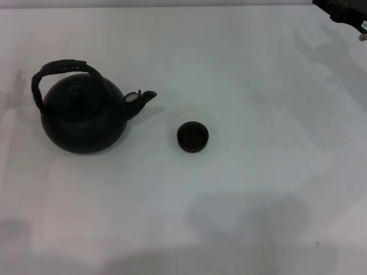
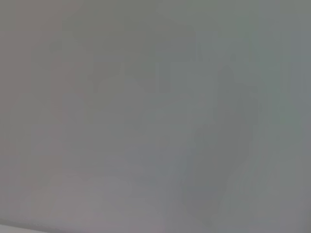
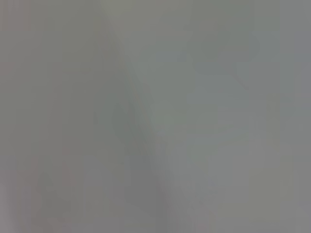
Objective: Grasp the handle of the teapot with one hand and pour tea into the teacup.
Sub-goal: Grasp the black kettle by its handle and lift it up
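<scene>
The matte-black teapot (image 1: 83, 117) stands upright on the white table at the left in the head view. Its wrapped hoop handle (image 1: 60, 69) arches over the knobbed lid, and its short spout (image 1: 140, 98) points right toward the teacup. The small dark teacup (image 1: 192, 137) stands upright right of the spout, apart from the pot. A dark part of my right arm (image 1: 343, 14) shows at the far right corner, well away from both. My left gripper is out of view. Both wrist views show only blank grey surface.
The white table (image 1: 258, 189) spreads around the two objects. Soft shadows lie along its near edge and at its far right.
</scene>
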{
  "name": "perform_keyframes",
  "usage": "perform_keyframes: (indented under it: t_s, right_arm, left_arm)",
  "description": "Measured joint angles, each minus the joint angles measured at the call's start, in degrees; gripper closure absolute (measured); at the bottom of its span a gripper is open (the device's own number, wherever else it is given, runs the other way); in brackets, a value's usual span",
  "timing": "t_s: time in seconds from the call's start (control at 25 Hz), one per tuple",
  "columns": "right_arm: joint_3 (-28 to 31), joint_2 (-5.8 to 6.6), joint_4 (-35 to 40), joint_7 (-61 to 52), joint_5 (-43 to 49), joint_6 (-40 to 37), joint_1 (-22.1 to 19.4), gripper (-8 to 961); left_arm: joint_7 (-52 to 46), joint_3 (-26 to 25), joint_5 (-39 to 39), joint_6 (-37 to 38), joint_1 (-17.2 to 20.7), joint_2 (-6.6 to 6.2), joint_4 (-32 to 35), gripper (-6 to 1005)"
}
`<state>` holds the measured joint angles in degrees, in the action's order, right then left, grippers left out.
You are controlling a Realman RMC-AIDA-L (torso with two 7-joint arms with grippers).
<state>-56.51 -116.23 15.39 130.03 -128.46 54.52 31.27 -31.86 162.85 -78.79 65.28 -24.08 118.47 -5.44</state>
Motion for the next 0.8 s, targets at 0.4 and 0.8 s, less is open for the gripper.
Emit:
perform_keyframes:
  t_s: [0.4, 0.8]
  right_arm:
    - [0.84, 0.25, -3.46, 19.79, -13.20, -9.94, 5.61, 113]
    - [5.93, 0.39, -3.99, 20.04, -13.40, -12.27, 6.61, 113]
  left_arm:
    - [-3.11, 0.01, 5.38, 10.61, 6.24, -0.08, -3.65, 208]
    - [-5.31, 0.01, 19.46, 26.77, 13.71, 0.00, -7.58, 208]
